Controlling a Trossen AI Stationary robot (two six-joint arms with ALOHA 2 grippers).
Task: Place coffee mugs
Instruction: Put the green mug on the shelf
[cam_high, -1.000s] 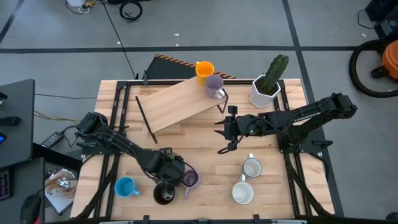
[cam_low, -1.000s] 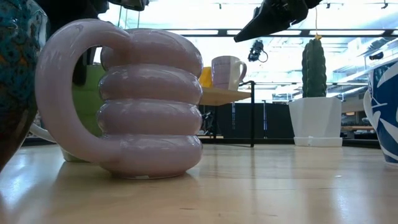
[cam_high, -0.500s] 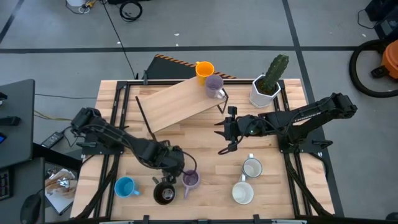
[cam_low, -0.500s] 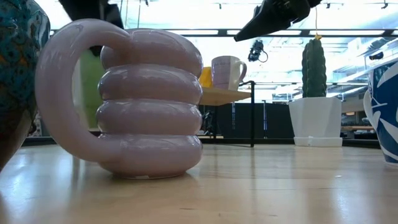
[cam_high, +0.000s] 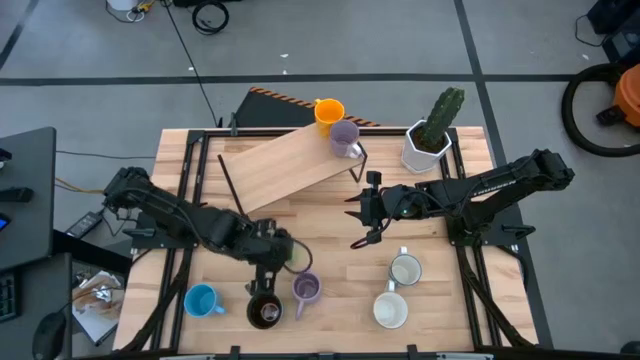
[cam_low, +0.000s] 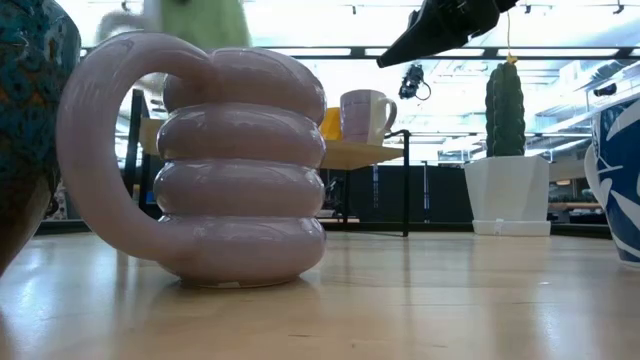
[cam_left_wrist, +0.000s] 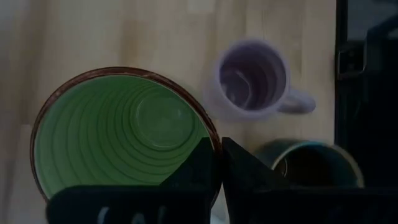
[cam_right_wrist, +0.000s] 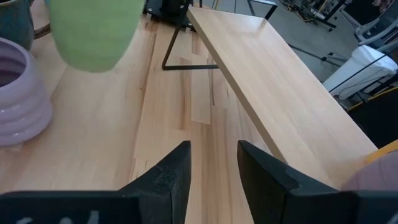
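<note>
Near the table's front-left, the left gripper (cam_left_wrist: 219, 163) is clamped on the rim of the green mug (cam_left_wrist: 121, 134), held clear above the wood; its ribbed green interior has a brown rim. Just beside it stand the ribbed lilac mug (cam_high: 305, 289) and the dark brown mug (cam_high: 264, 311), the latter partly cut off in the left wrist view. At centre-right the right gripper (cam_high: 357, 219) waits, fingers apart. From above, the arm largely hides the green mug
</note>
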